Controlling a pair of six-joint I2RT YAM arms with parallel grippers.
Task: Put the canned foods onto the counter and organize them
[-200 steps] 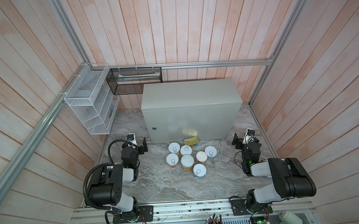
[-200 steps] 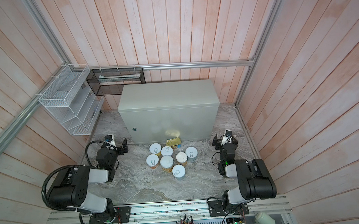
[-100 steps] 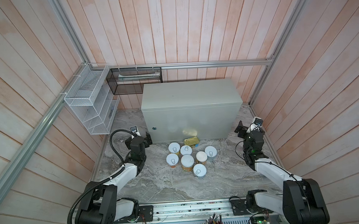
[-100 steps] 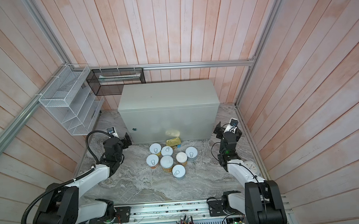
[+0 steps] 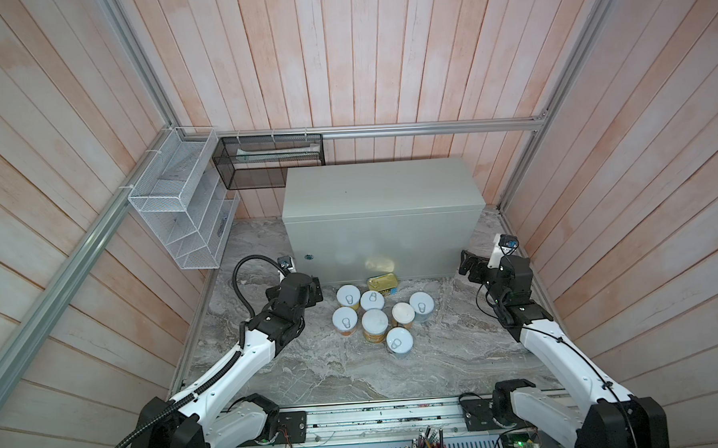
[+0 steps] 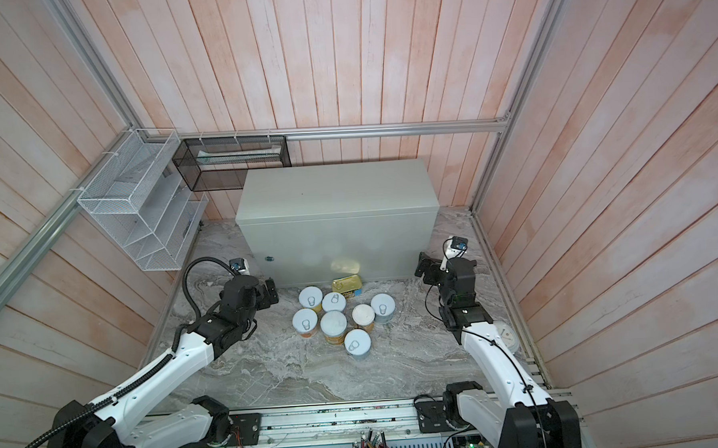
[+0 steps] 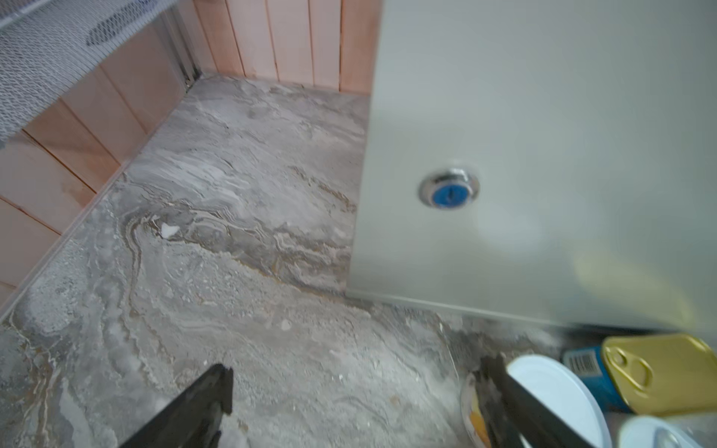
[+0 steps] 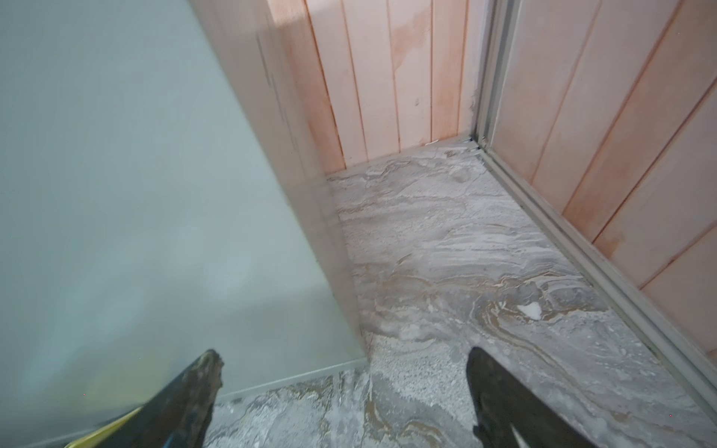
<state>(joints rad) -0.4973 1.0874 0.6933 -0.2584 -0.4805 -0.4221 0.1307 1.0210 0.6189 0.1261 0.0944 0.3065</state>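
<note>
- Both arms have unfolded from their tucked rest. The left gripper (image 5: 313, 291) now hangs just beside the cans (image 5: 373, 316), and the right gripper (image 5: 467, 266) is near the counter (image 5: 380, 186) corner.
- Both claws gape wide, holding nothing.
- All 7 cans and 1 gold tin (image 5: 382, 281) stand on the marble (image 5: 314, 372) before the counter.
- Nothing is placed yet, so the first pick looks imminent.

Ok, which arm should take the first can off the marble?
Left, most likely. The left claw, open, hangs right beside the nearest can; its white top shows by a finger in the left wrist view. The right claw, also open, sits by the counter's corner, apart from every can.
</note>
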